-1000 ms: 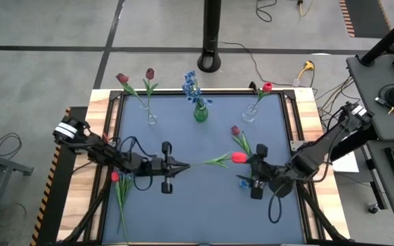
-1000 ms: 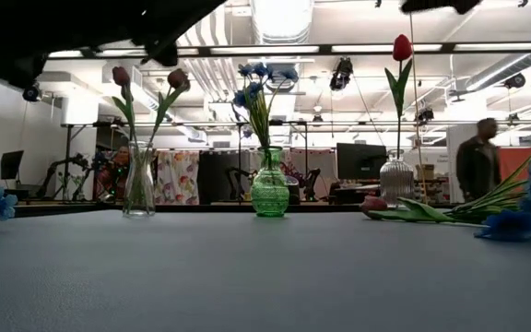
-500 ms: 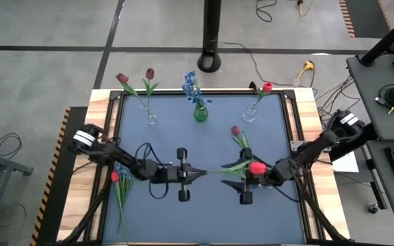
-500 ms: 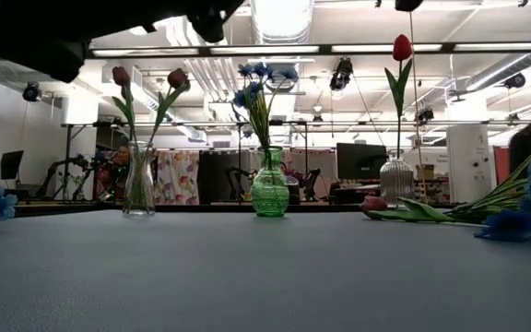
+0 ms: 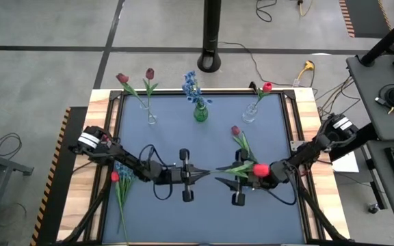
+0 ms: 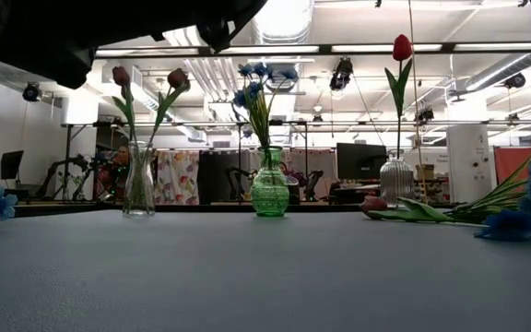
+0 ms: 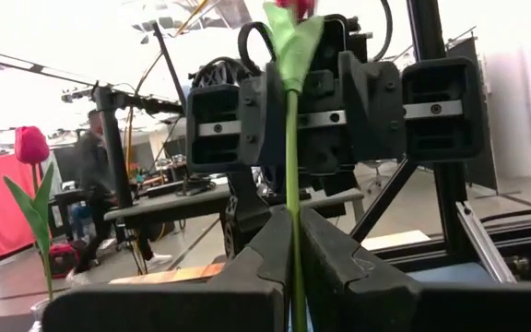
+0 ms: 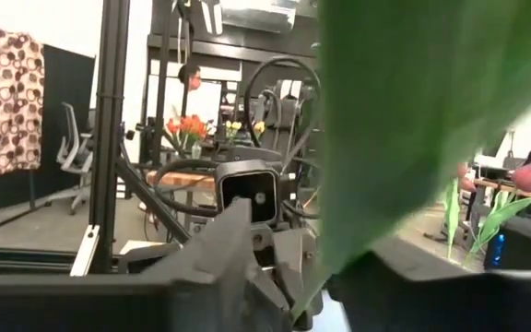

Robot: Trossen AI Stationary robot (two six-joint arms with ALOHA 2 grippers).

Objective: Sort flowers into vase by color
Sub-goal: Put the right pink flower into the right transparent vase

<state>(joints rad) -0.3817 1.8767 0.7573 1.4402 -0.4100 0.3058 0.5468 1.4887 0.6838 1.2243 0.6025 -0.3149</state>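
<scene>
A red tulip [image 5: 258,169] with a long green stem hangs level above the mat between both grippers. My left gripper [image 5: 207,175] comes from the table's left and is shut on the stem's bare end. My right gripper [image 5: 220,180] faces it from the right, closing on the stem near the leaves, with the red head lying over its body. At the far edge stand a clear vase with two maroon tulips [image 5: 151,117], a green vase with blue blossoms [image 5: 200,113] and a ribbed clear vase with one red tulip [image 5: 250,113]. My left gripper pinches the stem's lower end [image 7: 293,242] between its two fingers, coming level from the table's left and lying along the stem. The tulip is lifted clear and points at the other gripper. My right gripper closes on the leafy part of the stem [image 8: 304,300], level from the table's right. A large leaf [image 8: 404,120] hides most of the place of contact.
A maroon tulip [image 5: 237,133] lies on the mat just beyond the right gripper. More flowers, a blue sprig and a red tulip [image 5: 118,183], lie by the left edge. Blue blossoms [image 6: 524,221] lie near the right arm. The mat's middle near side is bare.
My left gripper carried the red tulip toward the table's right and slightly toward the near edge. My right gripper swung round to face left and came in over the stem from the right, so that the red head now lies over its body.
</scene>
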